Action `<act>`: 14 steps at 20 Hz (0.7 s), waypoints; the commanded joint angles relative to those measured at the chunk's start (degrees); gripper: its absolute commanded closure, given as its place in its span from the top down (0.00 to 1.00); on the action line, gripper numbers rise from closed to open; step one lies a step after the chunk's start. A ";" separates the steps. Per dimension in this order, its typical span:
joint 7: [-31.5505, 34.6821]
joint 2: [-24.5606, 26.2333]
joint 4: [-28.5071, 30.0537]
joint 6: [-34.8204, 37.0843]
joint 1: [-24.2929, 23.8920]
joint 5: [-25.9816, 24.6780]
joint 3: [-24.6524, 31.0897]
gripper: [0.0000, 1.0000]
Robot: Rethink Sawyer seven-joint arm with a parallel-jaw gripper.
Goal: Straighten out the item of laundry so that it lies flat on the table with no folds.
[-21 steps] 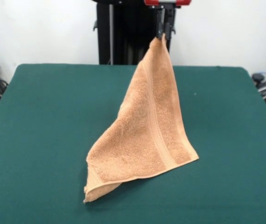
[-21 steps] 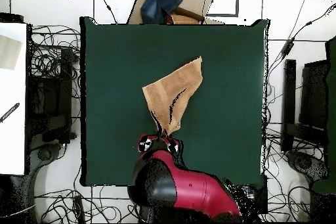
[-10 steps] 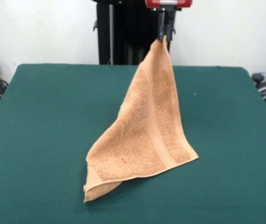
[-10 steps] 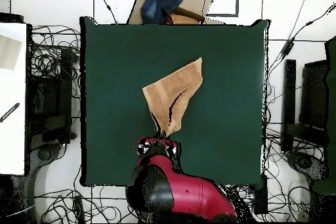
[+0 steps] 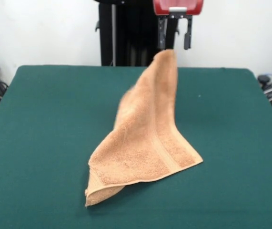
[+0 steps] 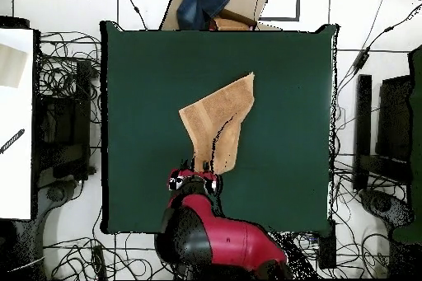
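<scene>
Peach-orange towel (image 5: 145, 138): lower part rests on the table mid-width, upper corner standing up in a peak, blurred, just under the gripper.
Green table (image 5: 40, 119): felt-like top, far wider than the towel.
Gripper (image 5: 175, 40): released, fingers spread apart above the towel's tip, not gripping it.
Arm (image 6: 218, 236): red and black, at the table's edge.

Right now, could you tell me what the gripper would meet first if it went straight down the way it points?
Most likely the towel: its raised tip sits just below the open gripper, apart from the jaws. Depth is uncertain; missing it, the gripper would meet the table.
</scene>
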 commanded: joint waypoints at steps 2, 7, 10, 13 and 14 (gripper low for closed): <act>9.05 2.59 0.64 -1.83 -0.01 -4.21 -0.22 1.00; 9.90 2.31 0.95 -0.46 -0.65 -4.42 0.89 1.00; 10.39 2.31 1.15 -0.26 -0.92 -4.32 1.45 1.00; 10.74 2.13 1.18 0.08 -1.46 -4.15 2.28 1.00; 10.62 1.88 0.98 0.71 -1.37 -3.85 2.41 1.00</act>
